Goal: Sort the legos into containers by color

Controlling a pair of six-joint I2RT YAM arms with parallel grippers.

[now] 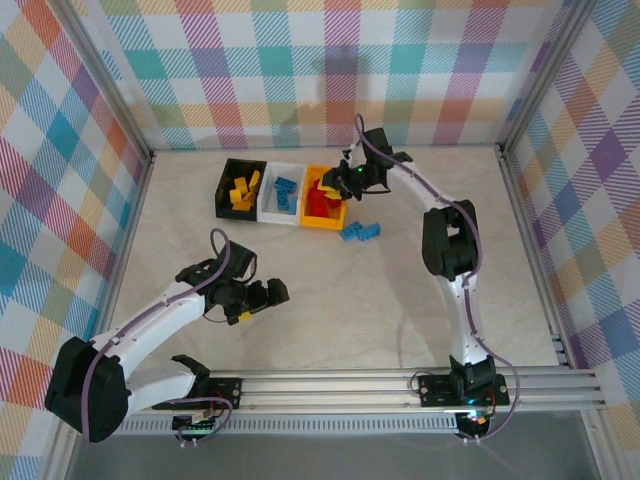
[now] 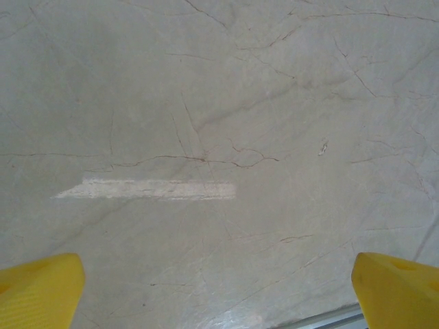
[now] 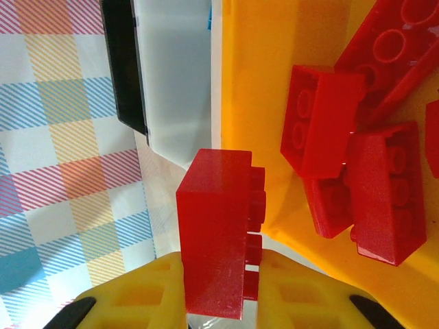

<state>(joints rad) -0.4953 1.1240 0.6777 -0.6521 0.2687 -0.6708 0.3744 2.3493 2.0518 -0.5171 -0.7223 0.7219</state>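
Top view: right gripper (image 1: 343, 180) over glossy yellow-orange bin (image 1: 325, 226), blue legos (image 1: 360, 231) at its 4 o'clock on the veined stone counter (image 1: 300, 260); left wrist: left gripper (image 2: 218, 291) spread wide; right wrist: right gripper pinching a studded red brick (image 3: 212, 226).

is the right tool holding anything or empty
Holding: the right tool is shut on a red brick, clamped between its yellow fingers over the orange bin's edge.

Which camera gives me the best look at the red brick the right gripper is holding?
Right wrist: the red brick sits large and sharp in the right gripper, at the yellow-orange bin's edge. In top external it is too small to tell from that bin's red bricks. Left wrist faces bare table.
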